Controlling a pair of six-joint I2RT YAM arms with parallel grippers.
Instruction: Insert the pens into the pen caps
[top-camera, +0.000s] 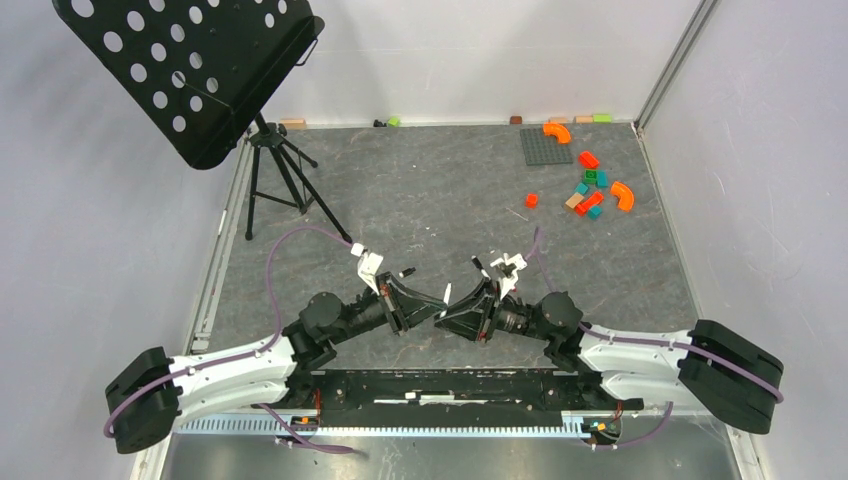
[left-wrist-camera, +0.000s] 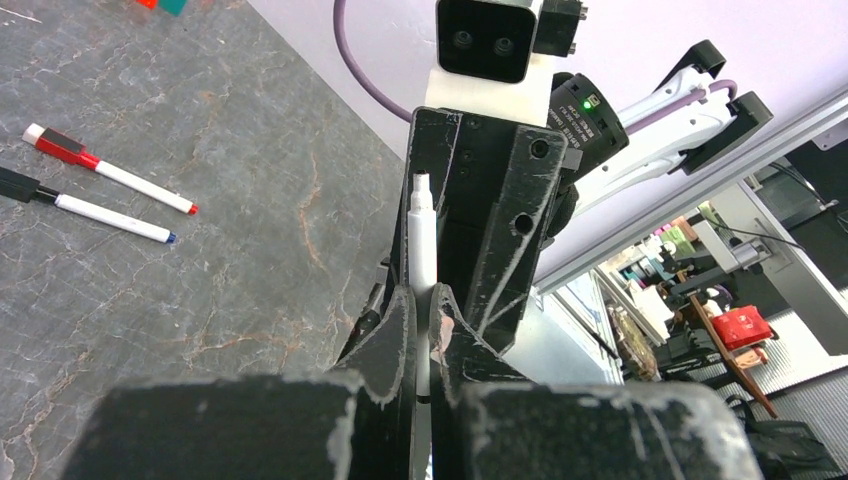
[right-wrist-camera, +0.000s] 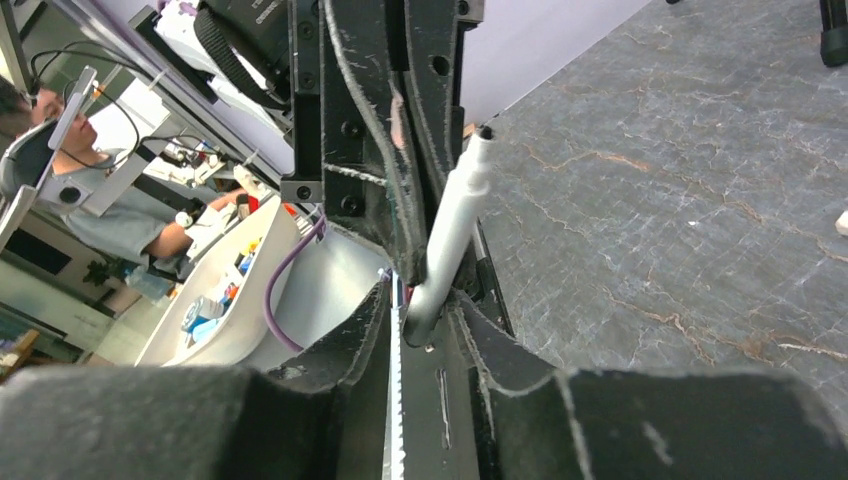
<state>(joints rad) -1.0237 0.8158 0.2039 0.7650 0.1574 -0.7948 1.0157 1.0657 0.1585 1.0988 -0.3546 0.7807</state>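
Grey marbled table (top-camera: 430, 190); toy blocks (top-camera: 589, 203) far right; red-ended marker (left-wrist-camera: 130, 180) beside black-ended marker (left-wrist-camera: 100, 215).

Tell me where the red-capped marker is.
Left wrist view, upper left: the red-capped marker lies on the grey table beside a black-capped marker.

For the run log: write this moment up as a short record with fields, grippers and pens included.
left gripper: shut on a white pen
right gripper: dark-tipped pen between its fingers; clamped or not, cannot tell
table, loose: red-and-white pen and black-and-white pen, side by side, not touching
far right: toy blocks, grey baseplate
far left: music stand
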